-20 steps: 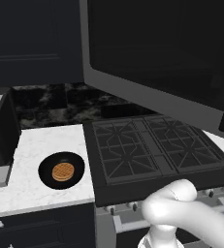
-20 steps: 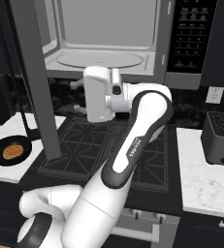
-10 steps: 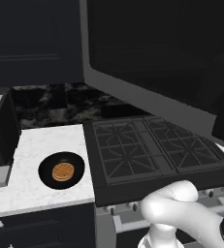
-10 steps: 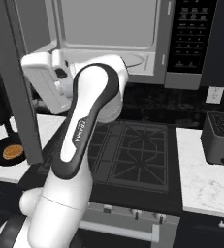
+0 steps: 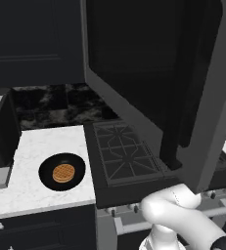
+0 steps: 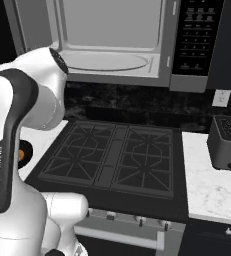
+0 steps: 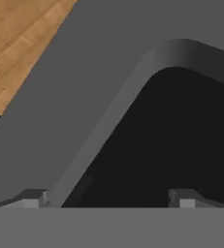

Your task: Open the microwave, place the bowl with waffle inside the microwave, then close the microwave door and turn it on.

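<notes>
Sitting on the white counter (image 5: pixel 31 190) left of the stove (image 5: pixel 124 156), the bowl (image 5: pixel 61 172) with its waffle (image 5: pixel 63 173) awaits pickup; the microwave door (image 5: pixel 148 83) hangs partly open, and the gripper (image 7: pixel 108 198), jaws spread and empty, faces its frame.

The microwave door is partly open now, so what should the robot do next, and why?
Probably keep pushing the door's inner side to open it wider. The microwave door hangs partly open and the microwave shows a bare turntable, while the waffle sits in the bowl on the counter left of the stove. The gripper, open, faces the door's frame.
</notes>
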Available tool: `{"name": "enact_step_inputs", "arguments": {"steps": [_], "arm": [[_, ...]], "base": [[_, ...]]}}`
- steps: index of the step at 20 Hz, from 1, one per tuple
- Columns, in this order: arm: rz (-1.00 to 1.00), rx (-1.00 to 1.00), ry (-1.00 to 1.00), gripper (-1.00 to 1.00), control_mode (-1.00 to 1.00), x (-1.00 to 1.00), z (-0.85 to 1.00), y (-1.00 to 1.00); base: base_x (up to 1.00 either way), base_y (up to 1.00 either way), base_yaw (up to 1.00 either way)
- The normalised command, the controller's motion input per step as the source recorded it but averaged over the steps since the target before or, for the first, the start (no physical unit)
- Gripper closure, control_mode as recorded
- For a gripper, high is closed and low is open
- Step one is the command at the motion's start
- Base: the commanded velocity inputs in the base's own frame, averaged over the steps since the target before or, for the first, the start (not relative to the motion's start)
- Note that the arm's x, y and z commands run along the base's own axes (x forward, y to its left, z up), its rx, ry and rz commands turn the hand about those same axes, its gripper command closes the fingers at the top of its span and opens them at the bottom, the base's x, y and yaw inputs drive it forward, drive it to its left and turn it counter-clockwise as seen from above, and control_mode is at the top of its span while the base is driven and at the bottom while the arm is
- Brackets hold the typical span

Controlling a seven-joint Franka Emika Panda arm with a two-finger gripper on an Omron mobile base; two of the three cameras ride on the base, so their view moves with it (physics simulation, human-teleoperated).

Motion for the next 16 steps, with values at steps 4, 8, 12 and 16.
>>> {"name": "enact_step_inputs", "arguments": {"steps": [4, 8, 12, 16], "arm": [[0.00, -0.08, -0.23, -1.00, -1.00, -0.51, 0.00, 1.00], [0.00, -0.08, -0.16, -1.00, -1.00, -0.36, 0.00, 1.00], [-0.03, -0.01, -0.12, -1.00, -1.00, -0.13, 0.00, 0.61], [-0.32, 0.02, -0.01, -1.00, -1.00, 0.29, -0.08, -0.93]], "base": [[0.00, 0.00, 0.00], [0.00, 0.00, 0.00], [0.00, 0.00, 0.00], [0.00, 0.00, 0.00]]}}
